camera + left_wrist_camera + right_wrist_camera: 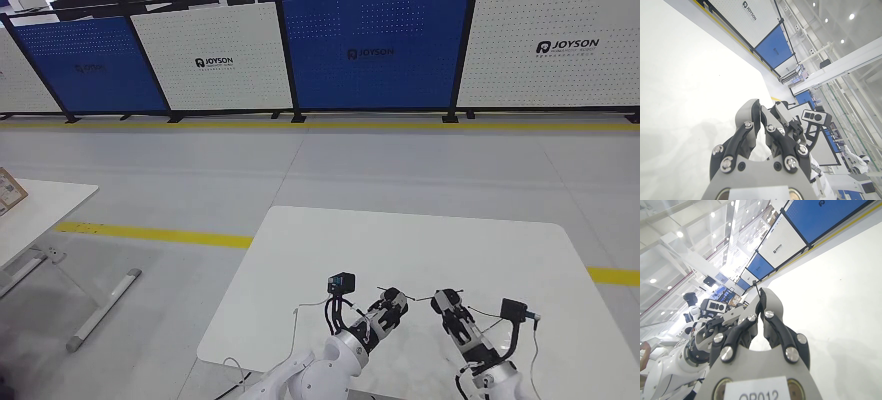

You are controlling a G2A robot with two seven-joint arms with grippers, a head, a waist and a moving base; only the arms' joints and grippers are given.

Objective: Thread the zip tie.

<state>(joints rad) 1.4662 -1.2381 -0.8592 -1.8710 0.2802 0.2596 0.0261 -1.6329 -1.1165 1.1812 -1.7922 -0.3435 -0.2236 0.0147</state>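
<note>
right gripper [761,297] is pinched on the black zip tie [756,288]. A short length sticks out past its fingertips and ends in what looks like the square head. left gripper [760,106] has its pads pressed together at the tip. We see a thin strap run from them to the right gripper, so it seems to hold the tail end. From above, the 2 sit side by side, near but apart, over the near edge of the white table [420,240]. We read this as the align step, with threading not yet done. Next move calls for the tail brought square to the head slot just ahead of the right fingertips. Approach needs to be fine, since a tilted strap would likely miss.
</note>
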